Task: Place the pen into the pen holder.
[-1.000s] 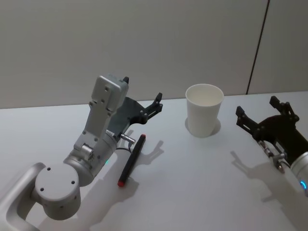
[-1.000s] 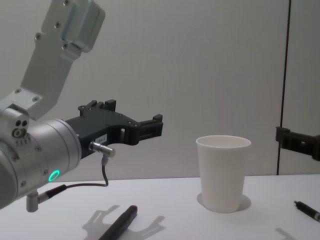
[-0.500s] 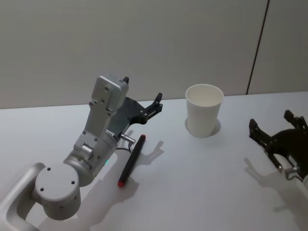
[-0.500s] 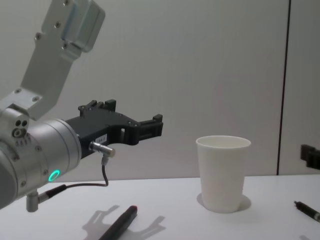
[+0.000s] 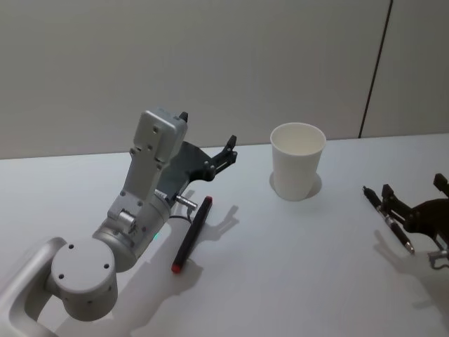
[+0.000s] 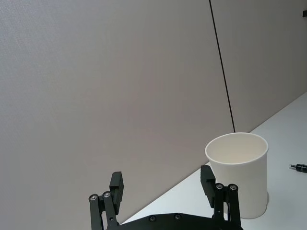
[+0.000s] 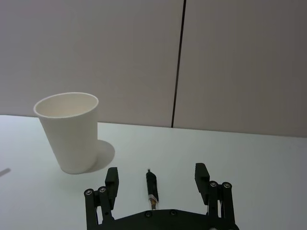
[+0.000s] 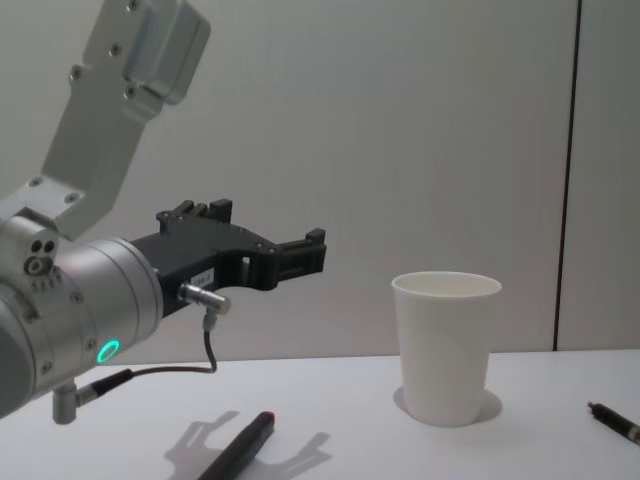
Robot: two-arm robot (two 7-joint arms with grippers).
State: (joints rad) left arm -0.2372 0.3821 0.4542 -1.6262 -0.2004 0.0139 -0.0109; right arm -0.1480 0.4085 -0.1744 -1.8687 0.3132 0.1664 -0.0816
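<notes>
The pen holder, a white paper cup, stands upright at the back middle of the table. A slim black pen lies to its right. My right gripper hangs open above the table to the right of this pen, not touching. My left gripper hovers open above the table, left of the cup, holding nothing. A thicker black pen with a red end lies below the left arm.
The white table ends at a grey wall with a dark vertical seam. The left arm's silver links rise over the table's left side. Bare table lies between the cup and both pens.
My right gripper has drawn back from beside the cup toward the near right edge and dropped low, uncovering the slim pen and ending above and to the right of it. It left the chest view. The left arm stayed still.
</notes>
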